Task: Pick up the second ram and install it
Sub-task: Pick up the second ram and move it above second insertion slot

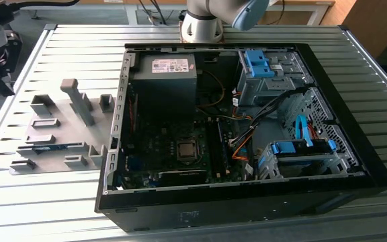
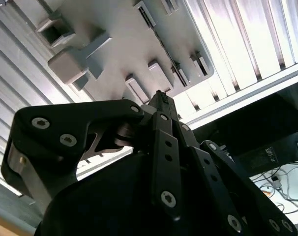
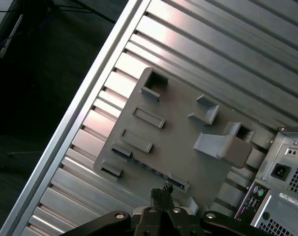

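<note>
The pincer (image 3: 161, 191) hangs clenched and empty over the grey fixture (image 3: 178, 132) on the table (image 3: 213, 44) — the second ram (image 1: 49, 147) lies in its long slot. The power supply (image 1: 163, 88) bears a white label (image 1: 170, 65) — print illegible.

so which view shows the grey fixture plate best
The first wrist view: nearly all of the grey fixture plate lies in frame, seen from above. The exterior view shows it slanted, beside the case; the second wrist view catches part.
</note>
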You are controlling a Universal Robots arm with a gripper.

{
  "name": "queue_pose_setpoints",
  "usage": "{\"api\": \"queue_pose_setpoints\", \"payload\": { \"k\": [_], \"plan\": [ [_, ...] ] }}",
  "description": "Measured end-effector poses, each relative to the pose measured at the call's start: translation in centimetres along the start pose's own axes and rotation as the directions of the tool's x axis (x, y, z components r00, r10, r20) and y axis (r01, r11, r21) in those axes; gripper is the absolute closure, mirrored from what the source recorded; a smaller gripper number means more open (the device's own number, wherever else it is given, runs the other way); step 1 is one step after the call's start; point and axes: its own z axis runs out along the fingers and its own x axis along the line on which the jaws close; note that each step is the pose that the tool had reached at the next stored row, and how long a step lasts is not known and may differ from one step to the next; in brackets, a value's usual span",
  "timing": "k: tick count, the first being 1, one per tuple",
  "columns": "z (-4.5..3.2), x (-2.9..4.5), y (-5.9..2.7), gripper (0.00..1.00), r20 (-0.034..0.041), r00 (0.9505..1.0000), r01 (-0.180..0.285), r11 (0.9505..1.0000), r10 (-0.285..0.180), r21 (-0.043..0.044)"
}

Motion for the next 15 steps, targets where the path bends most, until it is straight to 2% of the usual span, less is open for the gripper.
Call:
{"api": "queue_pose_setpoints", "payload": {
  "k": [3, 7, 12, 15],
  "plan": [
    [0.05, 0.00, 0.00, 0.90, -0.0020, 0.9989, 0.048, 0.9989, -0.048, -0.0006],
    [0.12, 0.01, 0.00, 0.90, -0.0046, 0.9940, 0.109, 0.9940, -0.109, -0.0014],
    [0.20, 0.02, 0.00, 0.90, -0.0078, 0.9824, 0.186, 0.9825, -0.186, -0.0027],
    [0.25, 0.03, 0.00, 0.90, -0.0096, 0.9729, 0.231, 0.9729, -0.231, -0.0035]
  ]
}}
